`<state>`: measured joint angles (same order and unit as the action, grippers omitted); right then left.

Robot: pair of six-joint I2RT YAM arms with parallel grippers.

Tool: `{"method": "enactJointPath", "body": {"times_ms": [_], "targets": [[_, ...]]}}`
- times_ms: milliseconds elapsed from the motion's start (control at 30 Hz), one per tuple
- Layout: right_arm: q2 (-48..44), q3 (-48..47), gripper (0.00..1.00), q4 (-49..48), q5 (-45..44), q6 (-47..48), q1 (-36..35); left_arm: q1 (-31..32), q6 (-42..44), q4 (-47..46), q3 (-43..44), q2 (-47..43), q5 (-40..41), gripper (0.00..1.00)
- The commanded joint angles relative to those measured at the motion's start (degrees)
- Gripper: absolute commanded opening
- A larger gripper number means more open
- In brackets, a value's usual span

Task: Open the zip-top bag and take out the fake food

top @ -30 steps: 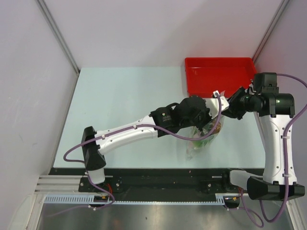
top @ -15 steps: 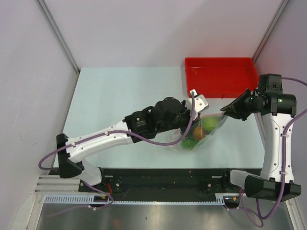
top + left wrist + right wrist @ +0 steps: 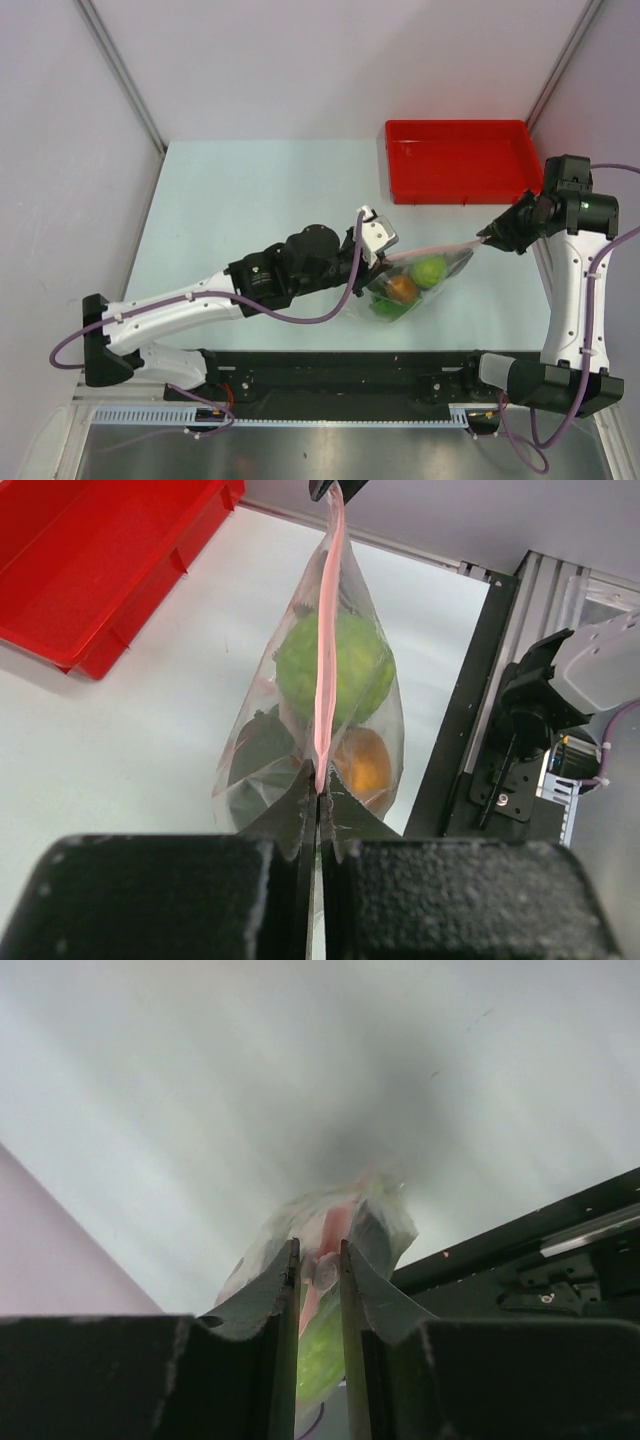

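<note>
Overhead from the near side, looking down on the whole tabletop (image 3: 250, 200). At each wrist, close up, facing opposite ends of the zip-top bag (image 3: 415, 285), common to all.

red tray (image 3: 457, 160): far right corner | table (image 3: 250, 220): pale green-white

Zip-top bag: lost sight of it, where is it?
Top view, right side: the zip-top bag stretches between left gripper and right gripper, near the red tray.

Pale table (image 3: 250, 210), white walls (image 3: 330, 60), black front rail (image 3: 330, 375).
</note>
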<state>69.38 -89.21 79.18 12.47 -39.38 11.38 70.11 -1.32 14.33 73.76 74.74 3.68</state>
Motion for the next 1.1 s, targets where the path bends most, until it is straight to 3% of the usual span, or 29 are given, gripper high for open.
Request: {"method": "enactJointPath", "body": {"times_ms": [0, 133, 167, 233, 267, 400, 533, 567, 600, 633, 700, 767, 833, 900, 1067], "targets": [[0.6, 1.0, 0.01, -1.5, -9.0, 2.9, 1.3, -0.4, -1.3, -2.6, -0.8, -5.0, -1.0, 0.0], [1.0, 2.4, 0.11, -1.6, -10.1, 4.5, 1.2, -0.5, -1.0, -2.7, -1.3, -5.6, -2.4, 0.0], [0.9, 2.3, 0.25, -1.6, -9.6, 5.1, 1.0, -0.4, -0.6, -3.3, -1.4, -5.5, -3.1, 0.0], [0.7, 2.2, 0.38, -1.3, -7.0, 5.7, 0.5, -0.5, -0.6, -3.8, -0.9, -4.5, -3.2, 0.0], [0.4, 1.7, 0.5, -0.9, -6.0, 6.1, 0.4, -0.4, -0.3, -3.7, -0.5, -4.0, -3.2, 0.0], [-0.6, -3.0, 0.7, 4.1, -1.1, 7.5, -1.2, -0.5, 1.2, -3.8, 0.1, -3.9, -2.1, 0.0], [-1.9, -8.5, 0.78, 7.7, 0.9, 8.3, -2.1, -0.5, 3.2, -3.2, 0.4, -4.1, -1.0, 0.0], [-2.6, -8.6, 0.87, 7.7, 1.8, 7.3, -1.9, -0.5, 3.4, -2.7, 0.8, -3.6, -0.5, 0.0], [-4.1, -8.4, 0.88, 7.7, 2.8, 6.1, -1.8, -0.4, 3.4, -2.6, 0.9, -3.5, -0.6, 0.0], [-4.6, -7.9, 0.99, 7.7, 4.0, 2.1, -1.9, -0.4, 3.3, -2.5, 1.0, -3.4, -0.5, 0.0], [-5.4, -5.0, 0.99, 7.7, 7.8, -0.7, -2.8, -0.4, 3.1, -2.3, 1.7, -2.5, -0.7, 0.0], [-6.0, -2.7, 0.85, 7.7, 9.9, -2.6, -3.3, -0.4, 2.8, -1.8, 2.5, -2.0, -0.7, 0.0], [-7.8, -0.1, 0.83, 7.7, 10.1, -4.4, -3.6, -0.4, 2.8, -1.3, 3.0, -1.4, -0.7, 0.0], [-8.7, 0.5, 0.65, 7.7, 9.3, -5.0, -3.6, -0.4, 2.8, -1.1, 3.2, -1.1, -0.7, 0.0], [-10.3, 1.7, 0.53, 7.7, 9.4, -6.2, -3.8, -0.5, 2.8, -0.6, 3.4, -0.7, -1.1, 0.0]]}}
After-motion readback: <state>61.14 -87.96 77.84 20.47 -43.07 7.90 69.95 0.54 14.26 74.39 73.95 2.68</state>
